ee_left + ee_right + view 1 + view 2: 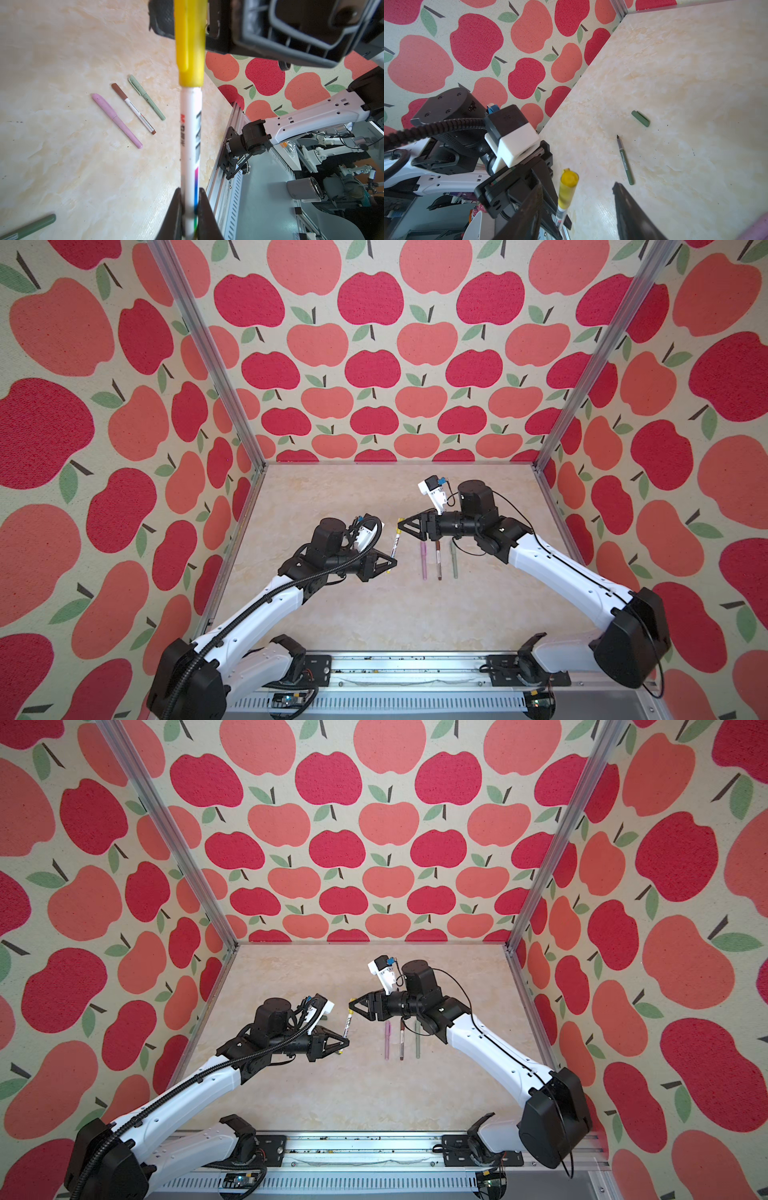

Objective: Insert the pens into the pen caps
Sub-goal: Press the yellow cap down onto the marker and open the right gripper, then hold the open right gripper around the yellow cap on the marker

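Observation:
My left gripper [392, 562] [190, 192] is shut on the lower barrel of the white-and-yellow pen [394, 548] [190, 133], held tilted above the table. The yellow cap [190, 47] [566, 191] sits on the pen's upper end. My right gripper [400, 526] [577, 187] is open, its fingers apart on either side of that cap. Lilac-pink [424, 560], brown [438, 558] and sage green [454, 559] pens lie capped, side by side, on the table. A dark green pen [625, 161] lies uncapped, its dark green cap [640, 118] a little beyond its tip.
Apple-patterned walls [374, 364] with aluminium posts [540, 464] close the table on three sides. A metal rail [407, 668] carrying both arm bases runs along the front edge. The right forearm [561, 568] reaches over the space beside the three capped pens.

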You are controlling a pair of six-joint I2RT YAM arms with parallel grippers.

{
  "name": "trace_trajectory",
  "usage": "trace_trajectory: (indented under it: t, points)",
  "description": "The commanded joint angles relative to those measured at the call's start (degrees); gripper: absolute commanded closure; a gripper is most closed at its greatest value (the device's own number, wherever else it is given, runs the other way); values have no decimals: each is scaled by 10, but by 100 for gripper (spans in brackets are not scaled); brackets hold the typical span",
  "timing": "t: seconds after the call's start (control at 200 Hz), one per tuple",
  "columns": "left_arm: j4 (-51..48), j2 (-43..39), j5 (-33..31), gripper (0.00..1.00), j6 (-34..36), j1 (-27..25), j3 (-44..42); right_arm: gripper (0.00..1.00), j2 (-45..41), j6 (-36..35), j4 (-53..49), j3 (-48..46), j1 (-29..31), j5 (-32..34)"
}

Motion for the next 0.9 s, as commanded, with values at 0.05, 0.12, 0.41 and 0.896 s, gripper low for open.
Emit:
trace_trajectory:
  t: [0.05,0.12,0.41,0.896]
  points:
    - [-22,7,8,100,25,-8,11,47,7,-16,-15,23,-1,-33]
    - [-23,8,5,100,27,-10,12,49,10,-18,-21,26,-1,-29]
    - [-26,12,-8,100,33,-14,18,66,24,-14,-25,38,1,-30]
    - [67,2,-80,100,24,-16,9,100,40,-16,-39,39,17,-39]
